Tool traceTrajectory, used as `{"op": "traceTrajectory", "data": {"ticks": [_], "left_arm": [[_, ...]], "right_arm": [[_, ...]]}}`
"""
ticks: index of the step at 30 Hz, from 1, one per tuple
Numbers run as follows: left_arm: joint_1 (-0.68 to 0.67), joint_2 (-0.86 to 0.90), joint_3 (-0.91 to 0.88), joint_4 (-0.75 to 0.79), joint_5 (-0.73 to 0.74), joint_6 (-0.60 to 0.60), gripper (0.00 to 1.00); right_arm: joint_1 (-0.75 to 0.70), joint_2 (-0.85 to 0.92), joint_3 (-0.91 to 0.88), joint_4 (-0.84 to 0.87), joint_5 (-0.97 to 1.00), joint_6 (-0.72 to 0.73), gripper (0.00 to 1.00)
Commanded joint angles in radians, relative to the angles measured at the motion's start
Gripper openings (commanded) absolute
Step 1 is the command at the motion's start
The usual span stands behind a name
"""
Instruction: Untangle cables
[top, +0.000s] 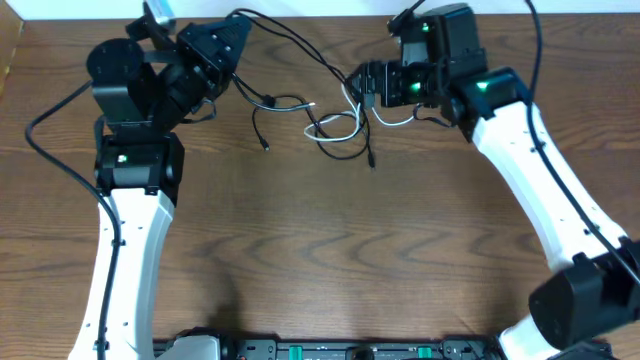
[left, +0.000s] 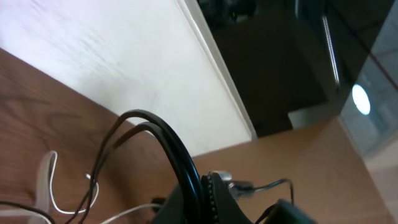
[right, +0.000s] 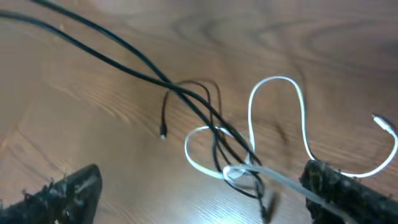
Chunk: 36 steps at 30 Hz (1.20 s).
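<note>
Left gripper (top: 228, 45) is clamping the black cables (right: 180, 92), holding them up off the table (top: 320, 260). Right gripper (right: 202, 180) is hovering well above the tangle (right: 239, 171), fingers (right: 348, 196) wide apart and gripping nothing. The white cable (right: 273, 79) is looping between them, with one strand seemingly brushing the right-hand finger. The smart play, I'm thinking, is closing on white alone, just beside the crossing. Then it's drawing away from the left gripper's pull without snagging black.
</note>
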Motion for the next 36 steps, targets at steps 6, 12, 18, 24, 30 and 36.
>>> {"op": "traceTrajectory", "data": {"ticks": [6, 12, 18, 24, 30, 36], "left_arm": [[-0.029, -0.01, 0.014, 0.02, 0.104, 0.169, 0.08], [-0.04, -0.01, 0.014, 0.005, 0.064, 0.219, 0.08], [-0.041, -0.01, 0.014, -0.041, 0.0, 0.179, 0.08], [-0.041, -0.01, 0.014, -0.042, -0.006, 0.114, 0.08], [-0.041, -0.005, 0.014, -0.102, -0.006, 0.191, 0.16], [-0.04, 0.006, 0.014, -0.317, -0.115, 0.351, 0.17]], "right_arm": [[0.003, -0.013, 0.002, 0.005, 0.155, -0.05, 0.99], [-0.032, -0.015, 0.002, -0.102, 0.679, 0.334, 0.99], [-0.045, -0.015, 0.002, -0.081, 0.167, -0.116, 0.9], [-0.051, -0.015, 0.002, -0.111, 0.244, -0.047, 0.99], [-0.04, -0.015, 0.002, -0.082, 0.114, -0.091, 0.99], [-0.04, -0.015, 0.002, -0.124, 0.407, 0.101, 0.99]]}}
